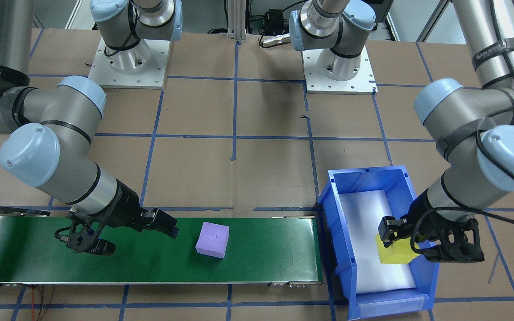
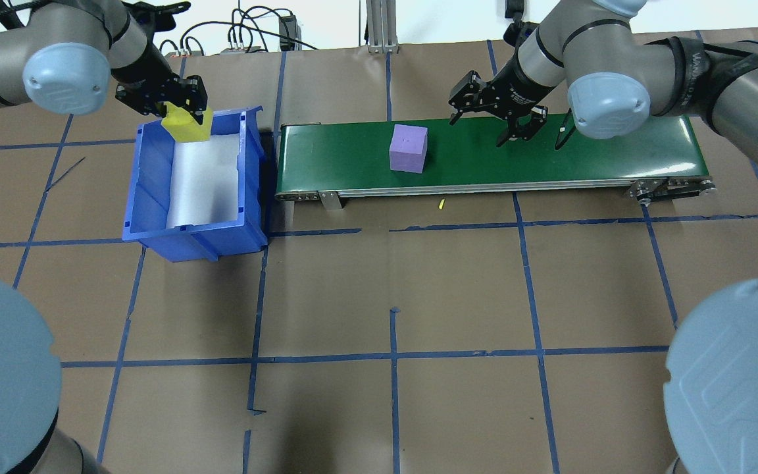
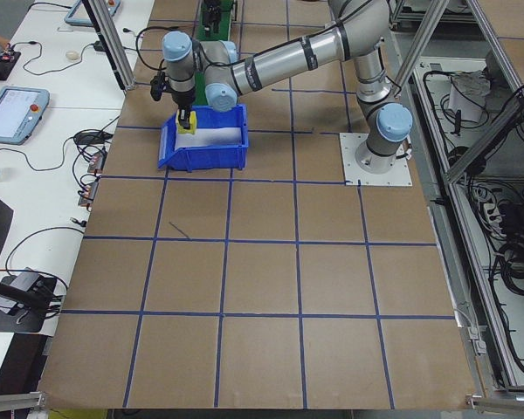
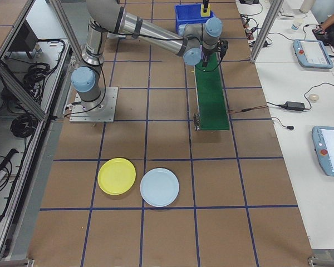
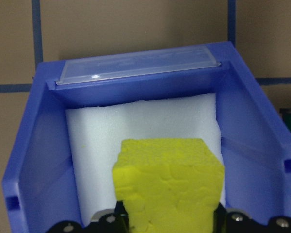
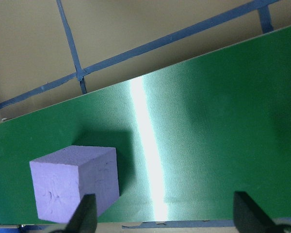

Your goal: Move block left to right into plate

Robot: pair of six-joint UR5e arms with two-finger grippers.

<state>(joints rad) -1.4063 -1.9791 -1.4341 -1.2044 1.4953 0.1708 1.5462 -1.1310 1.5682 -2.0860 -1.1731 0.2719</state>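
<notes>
Cardboard-covered table (blue-taped); left end effector pinches yellow block, right spread.

The blue bin stands just off the left end of the green conveyor belt, its tall walls closing in the white foam floor on all sides, so entry is only from above. The left gripper, clamped on a yellow block, fills the bin's far end; the near end of the foam is bare. On the belt, a purple block sits near the middle, with open green surface either side. The right gripper, fingers spread, hangs over the belt's far edge beside that block, apart from it. The table's near half is bare brown paper. A yellow plate and a pale blue plate lie side by side, just apart, toward the table's right end.
</notes>
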